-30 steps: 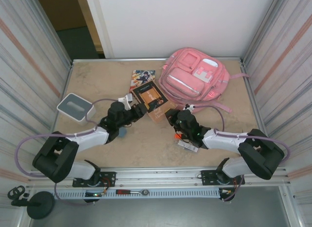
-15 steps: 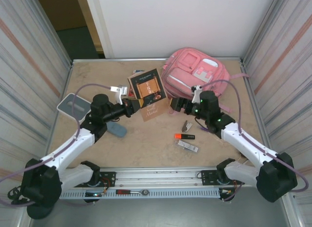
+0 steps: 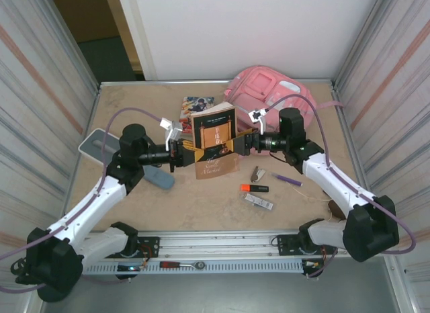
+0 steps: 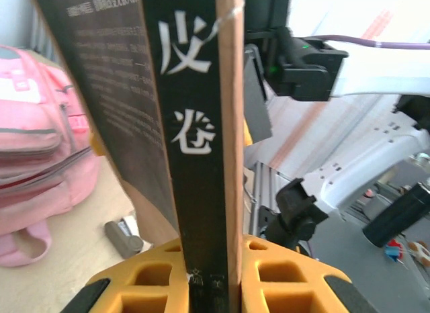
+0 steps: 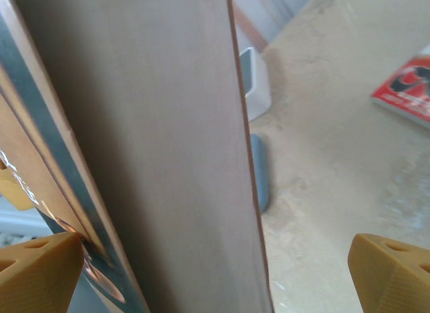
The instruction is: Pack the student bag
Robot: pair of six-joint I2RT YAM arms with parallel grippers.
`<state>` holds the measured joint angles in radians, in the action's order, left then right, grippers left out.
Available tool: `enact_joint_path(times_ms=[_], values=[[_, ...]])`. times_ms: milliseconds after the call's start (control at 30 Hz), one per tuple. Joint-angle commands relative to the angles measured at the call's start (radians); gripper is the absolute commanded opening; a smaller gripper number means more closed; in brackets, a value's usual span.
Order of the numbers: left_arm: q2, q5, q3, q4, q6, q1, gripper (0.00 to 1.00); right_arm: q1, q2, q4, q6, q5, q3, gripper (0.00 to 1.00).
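A brown and black book (image 3: 213,142) is held upright above the middle of the table. My left gripper (image 3: 183,152) is shut on its left edge; in the left wrist view the yellow pads (image 4: 134,286) clamp the black spine (image 4: 198,125). My right gripper (image 3: 236,144) is open at the book's right edge, and the book (image 5: 148,158) stands between the wide-apart fingertips (image 5: 390,269). The pink student bag (image 3: 269,91) lies at the back right, partly hidden behind the book and right arm; it also shows beyond the book as the bag (image 4: 33,145).
A comic book (image 3: 196,105) lies behind the held book. A grey-white box (image 3: 94,146) sits at the left with a blue oval item (image 3: 158,177) near it. An orange highlighter (image 3: 254,188), purple pen (image 3: 287,180) and silver item (image 3: 259,202) lie front right.
The left gripper has lifted the book off the table and stood it upright. The right gripper rose higher, opened wide and came to the book's right edge.
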<state>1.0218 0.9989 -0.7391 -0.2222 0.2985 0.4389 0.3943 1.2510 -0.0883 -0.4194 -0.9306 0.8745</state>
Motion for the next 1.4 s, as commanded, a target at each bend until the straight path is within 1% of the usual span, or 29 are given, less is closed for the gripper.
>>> enact_joint_path(times_ms=[0, 100, 167, 233, 333, 367, 433, 500, 567, 600, 667, 700, 733, 767, 833, 933, 967, 1067, 1133, 1200, 1300, 1367], values=[[-0.009, 0.120, -0.078, -0.108, -0.037, 0.008, 0.00, 0.035, 0.003, -0.163, -0.047, -0.139, 0.021, 0.99], [0.009, 0.110, -0.104, -0.081, -0.059, 0.000, 0.00, 0.065, -0.006, -0.243, -0.091, -0.190, 0.024, 0.99], [0.029, 0.110, -0.118, -0.083, -0.055, -0.011, 0.00, 0.073, -0.024, -0.276, -0.110, -0.198, 0.021, 1.00], [0.053, 0.113, -0.134, -0.093, -0.045, -0.021, 0.00, 0.074, -0.044, -0.299, -0.126, -0.198, 0.018, 0.96], [0.092, 0.108, -0.158, -0.095, -0.034, -0.033, 0.00, 0.070, -0.072, -0.311, -0.143, -0.196, 0.015, 0.87], [0.104, 0.106, -0.166, -0.089, -0.031, -0.038, 0.00, 0.061, -0.082, -0.311, -0.151, -0.187, 0.011, 0.82], [0.125, 0.105, -0.180, -0.076, -0.029, -0.050, 0.00, 0.043, -0.099, -0.310, -0.167, -0.166, -0.001, 0.69], [0.142, 0.098, -0.187, -0.073, -0.020, -0.060, 0.00, 0.024, -0.110, -0.309, -0.191, -0.133, -0.013, 0.53], [0.153, 0.069, -0.194, -0.053, -0.015, -0.070, 0.00, 0.016, -0.117, -0.299, -0.211, -0.095, -0.020, 0.40], [0.160, 0.053, -0.201, -0.035, -0.015, -0.074, 0.00, 0.014, -0.117, -0.284, -0.219, -0.066, -0.020, 0.33], [0.178, 0.023, -0.213, -0.009, -0.001, -0.082, 0.00, 0.014, -0.117, -0.269, -0.256, 0.004, -0.023, 0.13], [0.186, 0.015, -0.213, -0.014, 0.014, -0.084, 0.00, 0.014, -0.116, -0.269, -0.281, 0.038, -0.024, 0.04], [0.194, 0.013, -0.213, -0.025, 0.032, -0.086, 0.00, 0.014, -0.115, -0.270, -0.315, 0.082, -0.028, 0.00], [0.201, 0.006, -0.211, -0.037, 0.052, -0.088, 0.06, 0.012, -0.117, -0.268, -0.347, 0.126, -0.032, 0.00], [0.208, -0.023, -0.196, -0.067, 0.098, -0.088, 0.14, 0.004, -0.122, -0.283, -0.417, 0.201, -0.045, 0.00], [0.213, -0.105, -0.151, -0.120, 0.213, -0.089, 0.48, -0.008, -0.135, -0.366, -0.547, 0.308, -0.086, 0.00], [0.212, -0.142, -0.130, -0.142, 0.265, -0.089, 0.56, -0.007, -0.140, -0.396, -0.588, 0.343, -0.097, 0.00], [0.216, -0.209, -0.051, -0.266, 0.442, -0.084, 0.74, 0.007, -0.146, -0.453, -0.658, 0.441, -0.119, 0.00], [0.223, -0.252, -0.006, -0.350, 0.531, -0.065, 0.83, 0.023, -0.144, -0.483, -0.675, 0.496, -0.129, 0.00], [0.230, -0.303, 0.006, -0.365, 0.575, -0.034, 0.88, 0.042, -0.133, -0.516, -0.690, 0.538, -0.134, 0.00], [0.243, -0.390, 0.023, -0.384, 0.641, 0.019, 0.93, 0.069, -0.112, -0.573, -0.705, 0.599, -0.144, 0.00], [0.259, -0.430, 0.044, -0.449, 0.699, 0.048, 0.95, 0.081, -0.098, -0.604, -0.716, 0.628, -0.150, 0.00]])
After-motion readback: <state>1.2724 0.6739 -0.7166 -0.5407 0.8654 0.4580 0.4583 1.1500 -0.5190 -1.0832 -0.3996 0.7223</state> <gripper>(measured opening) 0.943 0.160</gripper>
